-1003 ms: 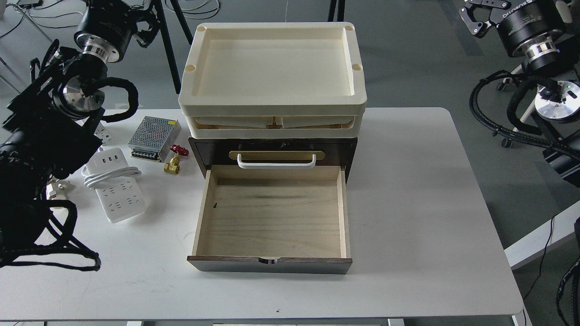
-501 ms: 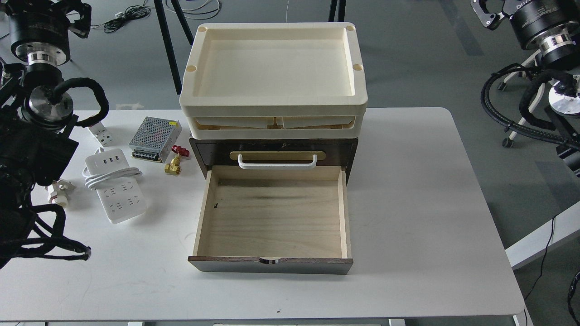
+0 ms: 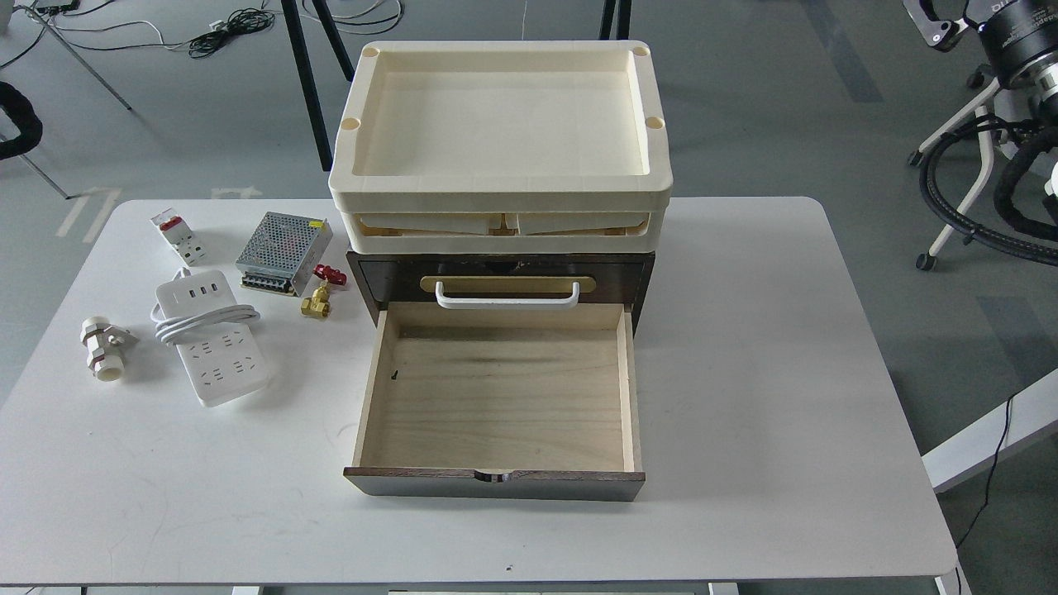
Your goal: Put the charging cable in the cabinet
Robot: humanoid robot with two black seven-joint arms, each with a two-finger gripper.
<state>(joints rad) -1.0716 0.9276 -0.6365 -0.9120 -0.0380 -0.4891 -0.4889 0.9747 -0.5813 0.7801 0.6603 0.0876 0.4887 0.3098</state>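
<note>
The charging cable, a white power strip with its cord looped across it, lies flat on the table left of the cabinet. The cabinet is a dark brown drawer unit at the table's middle. Its lower drawer is pulled out toward me and its pale wood interior is empty. The upper drawer with the white handle is closed. My left gripper is out of view; only a black cable loop shows at the far left edge. A part of my right gripper shows at the top right corner, far from the table.
Cream plastic trays are stacked on top of the cabinet. Left of it lie a silver perforated power-supply box, a white breaker with a red switch, a brass valve with a red handle and a white plastic fitting. The white table carries them all.
Both arms have pulled back up and outward. The left arm has left the view, uncovering the breaker and the white fitting. The right arm has moved slightly farther out at the top right corner.
</note>
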